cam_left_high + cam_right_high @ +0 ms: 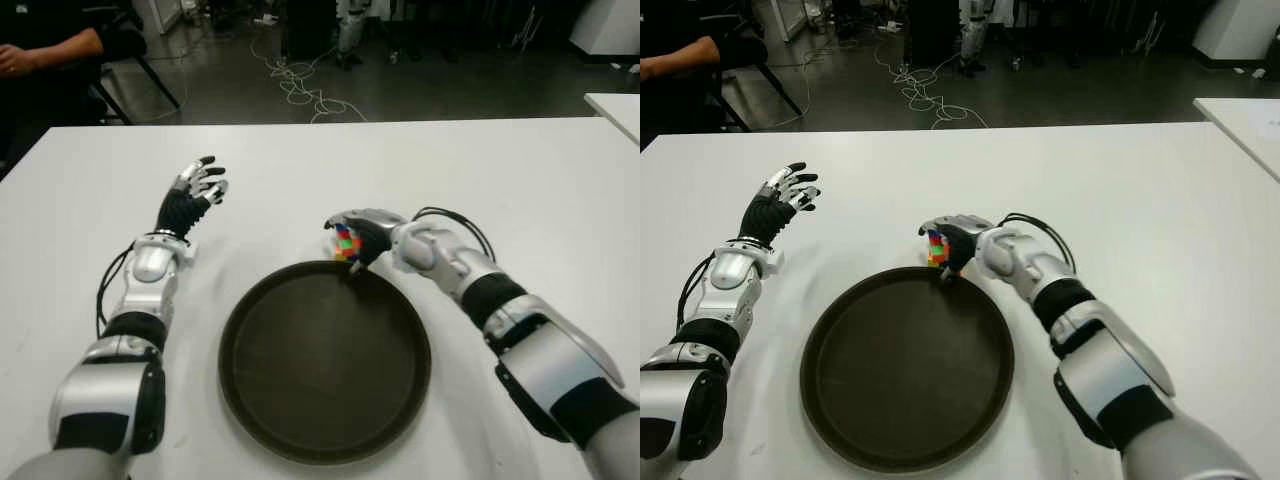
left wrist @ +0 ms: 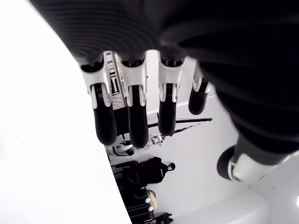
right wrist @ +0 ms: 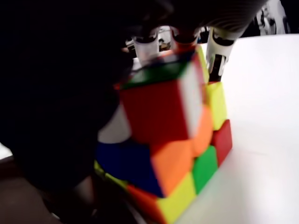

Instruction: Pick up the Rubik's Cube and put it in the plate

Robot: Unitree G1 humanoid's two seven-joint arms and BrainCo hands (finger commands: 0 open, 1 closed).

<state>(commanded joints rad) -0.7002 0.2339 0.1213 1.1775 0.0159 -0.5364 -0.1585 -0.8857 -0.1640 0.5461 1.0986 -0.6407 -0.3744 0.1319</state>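
Here, a white bench [image 1: 480,170] carries a dark round plate [image 1: 325,365] at lower centre; at its upper rim the right hand [image 1: 358,236] is closed around the Rubik's Cube [image 1: 347,243], while the left hand [image 1: 192,196] shows upper left, fingers spread and holding nothing.

My two head cameras look down at the same white table [image 1: 480,170]; only the right wrist camera sits very close to the cube, maybe touching.
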